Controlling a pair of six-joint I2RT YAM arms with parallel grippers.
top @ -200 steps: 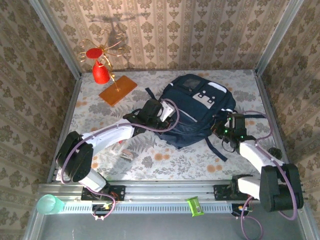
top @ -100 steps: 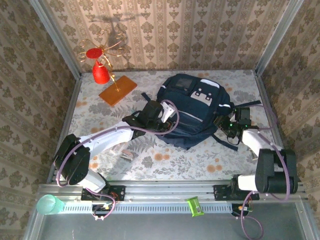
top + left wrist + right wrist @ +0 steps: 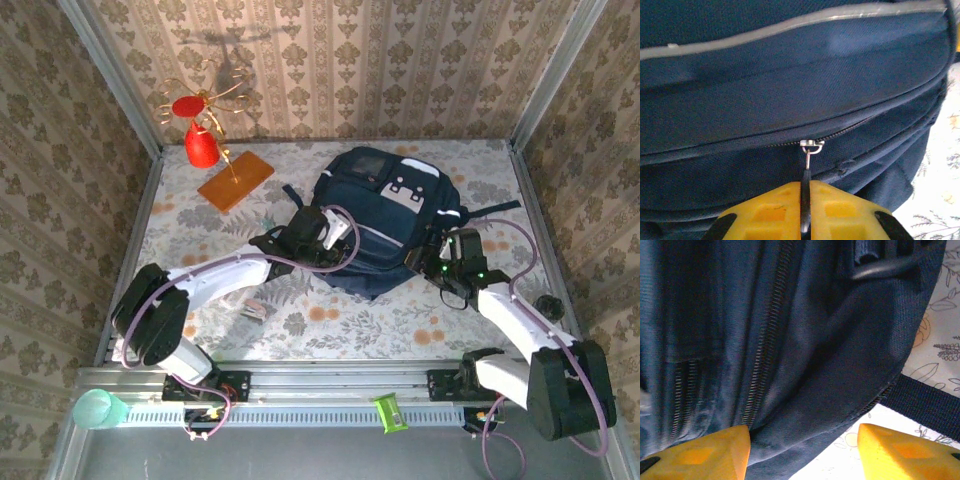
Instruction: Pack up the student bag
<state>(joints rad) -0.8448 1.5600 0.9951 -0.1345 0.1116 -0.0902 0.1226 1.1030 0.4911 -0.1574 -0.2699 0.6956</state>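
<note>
A table under a floral cloth (image 3: 330, 320) stands between walls of patterned wallpaper (image 3: 400, 60). In the left wrist view, the yellow fingers (image 3: 765, 210) of the left gripper (image 3: 805, 192) are pinched together on the thin black zipper pull (image 3: 805, 175) of a front pocket. That pocket belongs to the large dark navy fabric backpack (image 3: 790, 75), which lies flat in the middle of the table, toward the back (image 3: 395, 215). The right gripper (image 3: 802, 440) stands with its yellow fingers (image 3: 705, 450) spread apart. One finger touches the backpack's lower right edge beside a zip line. A dark strap (image 3: 930, 400) runs across the cloth just beyond the other finger.

A second ago the right gripper was clamped at the backpack's right side. Half a second ago it had swung out to the right, and it is now back at the lower right edge. The backpack has shifted slightly toward the back wall.

The left fingers hide the pull's lower end. A small object on the cloth near the left arm (image 3: 252, 310) is too small to identify. The white-grey patch (image 3: 410, 188) carries marks that cannot be read.
</note>
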